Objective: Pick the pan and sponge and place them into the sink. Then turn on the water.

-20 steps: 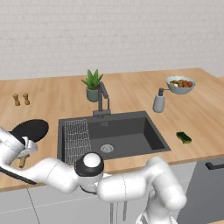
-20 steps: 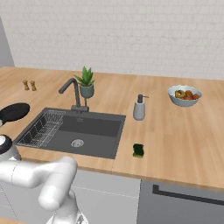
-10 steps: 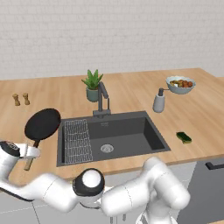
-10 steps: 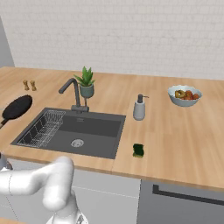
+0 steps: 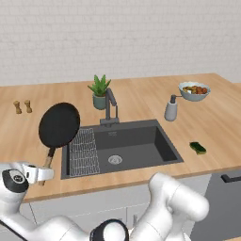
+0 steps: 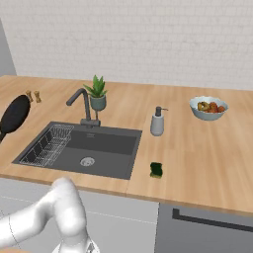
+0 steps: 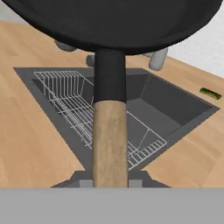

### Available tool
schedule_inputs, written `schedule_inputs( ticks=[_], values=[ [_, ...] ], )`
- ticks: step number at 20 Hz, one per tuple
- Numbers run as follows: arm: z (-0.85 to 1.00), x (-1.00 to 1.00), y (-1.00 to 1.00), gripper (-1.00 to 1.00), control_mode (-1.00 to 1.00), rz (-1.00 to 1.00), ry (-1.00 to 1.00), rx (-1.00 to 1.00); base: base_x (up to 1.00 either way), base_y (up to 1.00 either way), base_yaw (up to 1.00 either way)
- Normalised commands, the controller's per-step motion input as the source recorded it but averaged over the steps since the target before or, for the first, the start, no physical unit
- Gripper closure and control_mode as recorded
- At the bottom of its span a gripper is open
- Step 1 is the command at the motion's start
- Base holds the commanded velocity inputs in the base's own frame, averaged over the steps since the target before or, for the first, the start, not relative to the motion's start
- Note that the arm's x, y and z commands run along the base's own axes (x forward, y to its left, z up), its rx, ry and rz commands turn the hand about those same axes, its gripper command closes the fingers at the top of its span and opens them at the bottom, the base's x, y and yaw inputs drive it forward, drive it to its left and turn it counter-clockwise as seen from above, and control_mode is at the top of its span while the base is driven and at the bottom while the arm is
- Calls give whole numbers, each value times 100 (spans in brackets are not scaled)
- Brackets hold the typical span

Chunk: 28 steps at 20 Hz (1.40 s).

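Observation:
The black pan (image 5: 59, 124) is held up off the counter, tilted on edge, left of the sink (image 5: 141, 140). My gripper (image 5: 45, 173) is shut on the low end of its wooden handle (image 5: 48, 159). In the hand view the handle (image 7: 110, 140) runs up from my gripper (image 7: 110, 180) to the pan (image 7: 113, 22), with the sink (image 7: 151, 103) and its wire rack (image 7: 78, 105) below. In the right base view the pan (image 6: 15, 113) hangs at the far left. The sponge (image 5: 198, 148) lies on the counter right of the sink (image 6: 106, 148), also seen as sponge (image 6: 156, 169) and sponge (image 7: 210, 93).
The dark tap (image 5: 110, 106) and a potted plant (image 5: 99, 92) stand behind the sink. A soap dispenser (image 5: 171, 109) and a bowl of fruit (image 5: 193, 90) sit to the right. Two small shakers (image 5: 22, 107) stand at the back left. The wire rack (image 5: 84, 151) fills the basin's left side.
The pan has risen off the counter and tipped up on edge, shifting a little right toward the sink. My hand has swung lower and rightward, still gripping the handle.

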Motion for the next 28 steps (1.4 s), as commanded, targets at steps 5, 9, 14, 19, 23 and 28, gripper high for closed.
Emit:
schedule_inputs(
  ticks=[5, 9, 14, 19, 23, 28],
  values=[
    [90, -93, -97, 100, -100, 1, -27, 12, 0, 0, 0],
    [90, -83, -100, 100, -100, 7, -8, 26, 0, 0, 0],
    [94, -67, -100, 100, -100, 6, 0, 28, 0, 0, 0],
    [94, -62, -98, 100, -100, 2, 9, 21, 0, 0, 0],
    [75, -60, -96, 100, -100, 1, 16, 15, 0, 0, 0],
    [34, -36, -98, 100, -100, 6, 24, 9, 0, 0, 0]
  ],
)
